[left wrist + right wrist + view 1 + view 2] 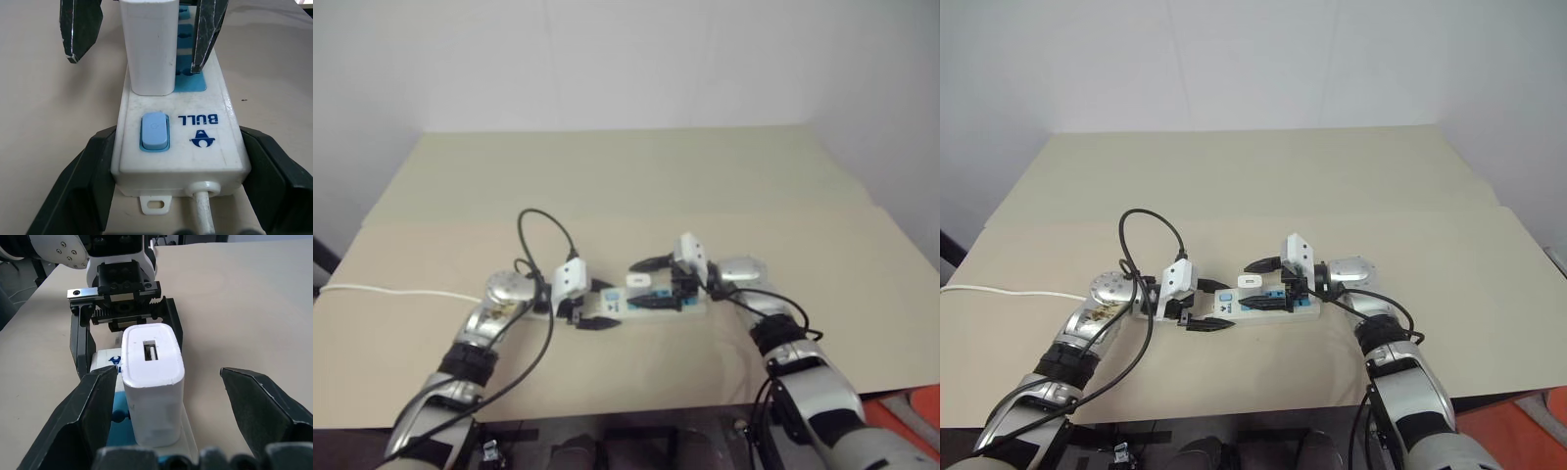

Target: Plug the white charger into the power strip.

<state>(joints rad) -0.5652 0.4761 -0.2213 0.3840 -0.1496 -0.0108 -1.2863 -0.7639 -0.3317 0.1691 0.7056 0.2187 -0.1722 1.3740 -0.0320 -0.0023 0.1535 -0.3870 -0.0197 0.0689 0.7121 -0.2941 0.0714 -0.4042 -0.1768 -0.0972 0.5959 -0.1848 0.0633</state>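
The white charger (151, 382) stands upright in the socket nearest the switch end of the power strip (181, 147), which lies flat on the table. My left gripper (1209, 305) is shut on the strip's switch end, with one black finger (93, 181) pressed against each long side. My right gripper (168, 372) is open around the charger. There is a gap between the charger and each of its fingers (259, 406), narrower on one side. From the head camera, the charger (637, 280) sits between the two grippers near the table's front.
The strip's thin white cord (391, 291) runs off to the left across the tan table (626, 186). A black cable (543, 230) loops up from my left wrist. The table's front edge is close below both arms. Something orange (915, 411) lies past the front right corner.
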